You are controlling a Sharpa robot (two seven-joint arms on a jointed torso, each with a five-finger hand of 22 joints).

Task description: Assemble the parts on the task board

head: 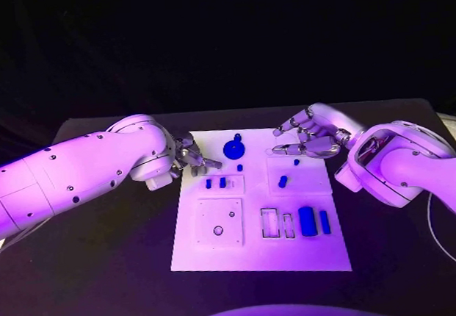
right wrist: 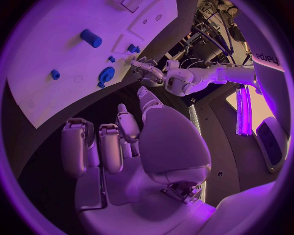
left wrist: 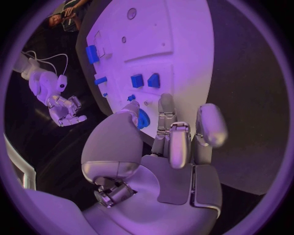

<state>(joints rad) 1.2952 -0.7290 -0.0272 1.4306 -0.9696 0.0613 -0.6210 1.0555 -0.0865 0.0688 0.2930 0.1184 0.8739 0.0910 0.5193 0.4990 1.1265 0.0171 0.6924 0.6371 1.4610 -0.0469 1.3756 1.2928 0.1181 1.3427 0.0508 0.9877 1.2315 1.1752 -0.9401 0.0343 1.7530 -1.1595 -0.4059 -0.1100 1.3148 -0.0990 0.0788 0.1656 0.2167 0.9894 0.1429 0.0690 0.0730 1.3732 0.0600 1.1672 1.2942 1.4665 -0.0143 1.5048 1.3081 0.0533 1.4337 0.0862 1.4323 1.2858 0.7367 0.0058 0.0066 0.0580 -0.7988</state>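
Flat white rectangular task board (head: 194, 256) lying mid-bench on the black bench (head: 100, 286). Small blue plastic parts scattered on it: round blue gear-like disc (head: 234, 149) near the far edge, blue square pair (head: 216, 182) in a shallow recess, blue bars (head: 314, 220) beside empty rectangular slots (head: 269, 222). Likely light, stiff, smooth; best pinched across the sides. Left hand (head: 189, 161) at the board's far-left edge, fingers (left wrist: 170, 142) loosely curled, holding nothing. Right hand (head: 310, 138) hovering at the far-right corner, fingers (right wrist: 110, 147) spread, empty.
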